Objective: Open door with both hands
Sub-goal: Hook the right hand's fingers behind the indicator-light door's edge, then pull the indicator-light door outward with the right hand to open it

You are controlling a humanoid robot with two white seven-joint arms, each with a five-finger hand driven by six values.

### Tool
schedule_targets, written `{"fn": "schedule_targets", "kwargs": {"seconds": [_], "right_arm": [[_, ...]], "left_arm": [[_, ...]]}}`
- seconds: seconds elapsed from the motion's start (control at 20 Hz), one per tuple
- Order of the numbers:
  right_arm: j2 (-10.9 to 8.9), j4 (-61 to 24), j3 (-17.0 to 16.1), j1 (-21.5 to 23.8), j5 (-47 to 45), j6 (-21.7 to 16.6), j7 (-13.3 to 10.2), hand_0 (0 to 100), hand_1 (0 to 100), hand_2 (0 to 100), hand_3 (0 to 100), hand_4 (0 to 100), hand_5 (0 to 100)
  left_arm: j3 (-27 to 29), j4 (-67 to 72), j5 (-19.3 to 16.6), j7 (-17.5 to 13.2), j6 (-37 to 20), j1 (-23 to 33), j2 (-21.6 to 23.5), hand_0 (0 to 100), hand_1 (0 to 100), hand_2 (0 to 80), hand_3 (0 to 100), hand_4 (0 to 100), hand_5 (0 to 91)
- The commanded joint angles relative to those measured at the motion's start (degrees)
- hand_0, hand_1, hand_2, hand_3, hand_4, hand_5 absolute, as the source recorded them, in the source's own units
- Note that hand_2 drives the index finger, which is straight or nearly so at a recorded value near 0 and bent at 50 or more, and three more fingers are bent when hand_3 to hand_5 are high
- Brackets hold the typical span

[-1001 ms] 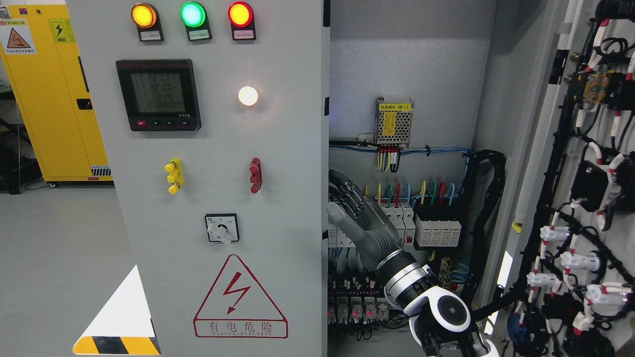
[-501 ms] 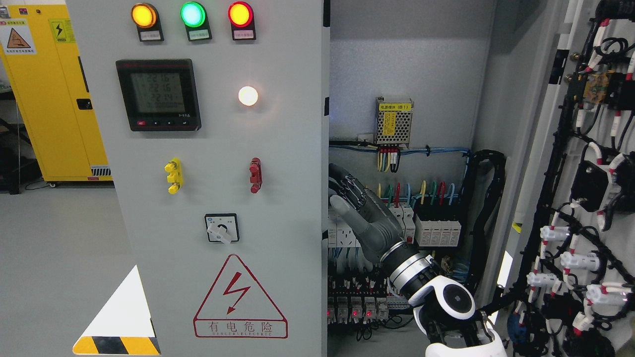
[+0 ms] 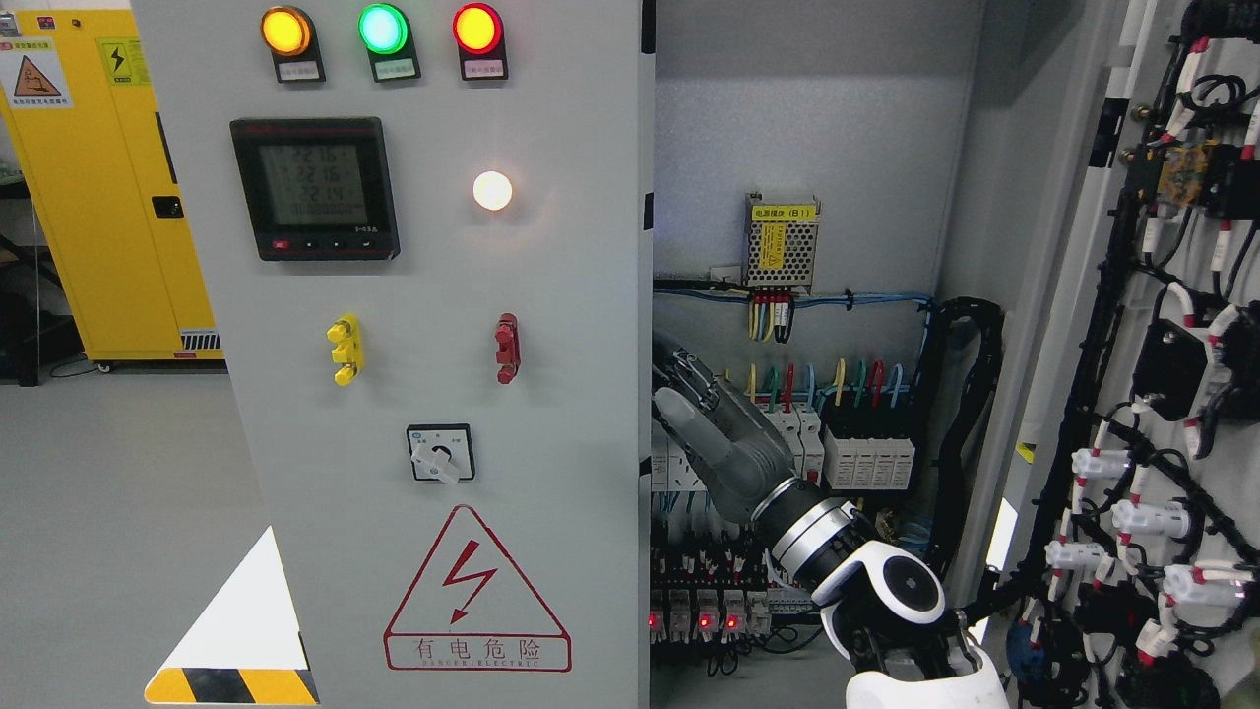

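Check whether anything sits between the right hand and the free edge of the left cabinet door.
Nothing visible does. The right hand reaches from the open right side of the cabinet, its fingers at the left cabinet door's free edge. The breakers and wiring lie behind the hand.

The head camera is looking straight ahead from close range at the cabinet door (image 3: 433, 345), its open interior (image 3: 807, 177) lying toward three o'clock.

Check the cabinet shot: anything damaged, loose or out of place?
Nothing looks damaged or loose. The right door stands wide open, wiring tidy; the left door is shut. Only oddity: the right robot hand reaches inside by the left door's edge, close to the breakers.
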Motion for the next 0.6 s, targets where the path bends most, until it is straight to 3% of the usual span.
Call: {"fn": "schedule_targets", "kwargs": {"seconds": [0.0,0.1,0.25,0.55], "right_arm": [[-0.12,1.71,-0.63,-0.23,-0.41,0.04,2.63,0,50,4,0,0,0],[-0.03,2.67,-0.72,-0.76,-0.41,0.04,3.68,0,50,4,0,0,0],[-0.03,3.29,-0.72,-1.02,-0.41,0.04,7.46,0,50,4,0,0,0],[-0.03,4.34,-0.72,-1.72,-0.41,0.04,7.73,0,50,4,0,0,0]], "left_arm": [[0.0,0.05,0.0,0.01,-0.01,-0.79,-1.23,12,56,0.0,0,0,0.0],[0.0,0.05,0.0,0.01,-0.01,-0.79,-1.23,12,56,0.0,0,0,0.0],[0.0,0.05,0.0,-0.07,-0.01,-0.79,-1.15,12,56,0.0,0,0,0.0],[0.09,0.05,0.0,0.01,-0.01,-0.79,-1.23,12,56,0.0,0,0,0.0]]}}
